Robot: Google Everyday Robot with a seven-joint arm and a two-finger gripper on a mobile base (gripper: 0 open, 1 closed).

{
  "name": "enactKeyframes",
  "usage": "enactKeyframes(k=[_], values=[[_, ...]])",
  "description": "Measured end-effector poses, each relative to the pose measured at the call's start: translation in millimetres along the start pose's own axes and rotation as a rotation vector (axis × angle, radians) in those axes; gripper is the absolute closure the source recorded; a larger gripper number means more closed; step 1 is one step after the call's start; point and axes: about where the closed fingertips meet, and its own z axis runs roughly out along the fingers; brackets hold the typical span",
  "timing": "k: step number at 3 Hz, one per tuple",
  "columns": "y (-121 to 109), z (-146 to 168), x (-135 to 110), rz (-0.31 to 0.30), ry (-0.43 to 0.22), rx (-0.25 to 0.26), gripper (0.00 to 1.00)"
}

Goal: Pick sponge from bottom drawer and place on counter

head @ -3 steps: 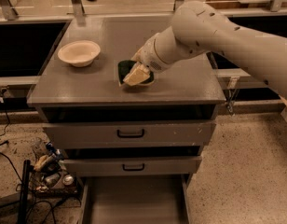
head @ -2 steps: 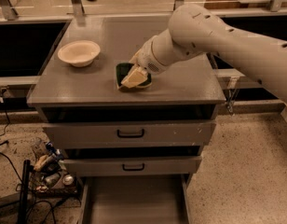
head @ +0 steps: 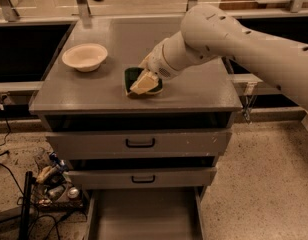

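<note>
under the gripper (head: 144, 83) the sponge (head: 129, 77) lies on the counter (head: 194, 95); whether it is clamped i cannot tell, so lifting unreleased may drag it away

Cream bowl (head: 84, 57) upright, left side; cable clutter (head: 50, 183) on speckled floor (head: 264, 184), lower left.

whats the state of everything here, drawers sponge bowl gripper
sponge: lying on the counter, green side showing
gripper: down on the sponge
bottom drawer: pulled open
two upper drawers: pushed in, or close to it
bowl: upright on the counter, apart from the sponge
</note>
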Motion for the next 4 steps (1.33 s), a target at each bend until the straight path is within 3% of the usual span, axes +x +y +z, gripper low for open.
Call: enactKeyframes(k=[3, 4], values=[[0.1, 0.1, 0.0, 0.000, 0.000, 0.000, 0.14], [0.1, 0.1, -0.1, 0.000, 0.000, 0.000, 0.00]])
